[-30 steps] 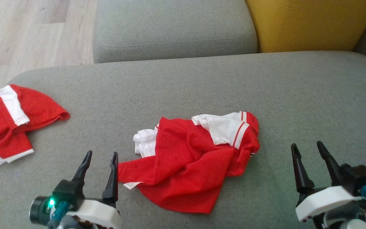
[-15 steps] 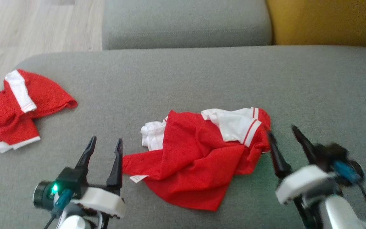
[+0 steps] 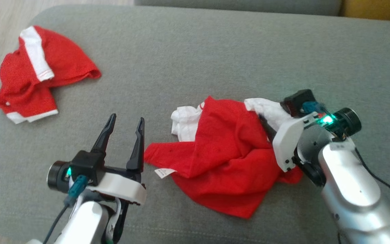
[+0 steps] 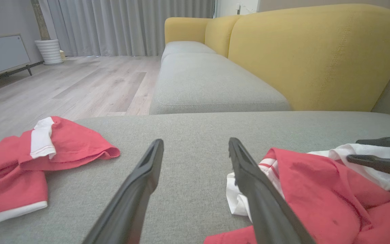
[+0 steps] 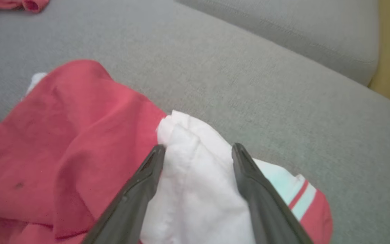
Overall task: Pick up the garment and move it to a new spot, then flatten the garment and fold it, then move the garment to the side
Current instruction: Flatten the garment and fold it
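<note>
The garment, red with white striped parts, lies crumpled in the middle of the grey sofa cushion. My right gripper is open and sits down over the garment's right end, its two fingers straddling a white fold. The right wrist covers that end in the head view. My left gripper stands open just left of the garment's red corner with nothing between its fingers. In the left wrist view the left gripper points along the cushion, with the garment to its right.
A second red and white garment lies bunched at the cushion's far left, near its edge. Wooden floor lies beyond that edge. A yellow backrest and another grey seat stand behind.
The head camera has tilted down, shifting the whole picture. My right arm has swung in from the lower right onto the garment's white end. The left gripper has kept its place beside the garment.
</note>
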You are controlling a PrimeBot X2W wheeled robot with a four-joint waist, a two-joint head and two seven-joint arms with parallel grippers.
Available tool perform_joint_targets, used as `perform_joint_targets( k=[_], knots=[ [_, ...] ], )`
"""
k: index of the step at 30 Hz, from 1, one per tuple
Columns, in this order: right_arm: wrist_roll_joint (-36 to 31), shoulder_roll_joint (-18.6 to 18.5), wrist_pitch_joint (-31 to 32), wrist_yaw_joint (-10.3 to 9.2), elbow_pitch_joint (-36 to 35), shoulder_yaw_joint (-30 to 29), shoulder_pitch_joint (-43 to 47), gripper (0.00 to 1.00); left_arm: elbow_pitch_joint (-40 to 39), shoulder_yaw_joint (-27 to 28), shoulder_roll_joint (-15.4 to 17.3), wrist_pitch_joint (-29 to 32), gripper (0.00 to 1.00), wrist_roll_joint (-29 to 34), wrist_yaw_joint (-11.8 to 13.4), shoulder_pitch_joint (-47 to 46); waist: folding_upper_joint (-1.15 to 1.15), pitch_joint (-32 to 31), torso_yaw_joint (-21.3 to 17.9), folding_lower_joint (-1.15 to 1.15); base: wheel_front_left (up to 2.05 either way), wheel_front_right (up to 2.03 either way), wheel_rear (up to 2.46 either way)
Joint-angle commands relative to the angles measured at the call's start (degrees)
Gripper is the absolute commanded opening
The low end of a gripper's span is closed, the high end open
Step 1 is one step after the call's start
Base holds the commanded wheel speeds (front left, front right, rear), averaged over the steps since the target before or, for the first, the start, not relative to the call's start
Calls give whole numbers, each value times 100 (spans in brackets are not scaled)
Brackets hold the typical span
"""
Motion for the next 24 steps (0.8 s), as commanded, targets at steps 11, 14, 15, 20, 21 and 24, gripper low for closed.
perform_joint_targets(
  k=[11,14,15,20,21,24],
  knots=[
    [612,64,-104,-5,-166,-503,-12,0,-145,380,-96,-69,100,200,-83,-306,0,58,-93,0,0,0,0],
    [713,294,-513,-5,-378,-1179,345,0,-144,450,-107,-69,100,227,-97,-266,0,-3,-225,0,0,0,0],
    [736,366,-652,-5,-455,-1425,480,0,-149,471,-102,-69,100,237,-105,-248,0,-20,-268,0,0,0,0],
    [1144,652,-1058,-5,-652,-2464,1122,0,-161,576,-58,-69,100,262,-159,-174,0,-50,-489,0,0,0,0],
    [1213,673,-1085,-5,-642,-2597,1235,0,-160,588,-57,-69,100,268,-167,-167,0,-55,-524,0,0,0,0],
    [1561,707,-1219,-5,-598,-2876,1503,46,-153,610,-56,-69,100,285,-187,-138,0,-68,-622,0,0,0,0]
  ],
)
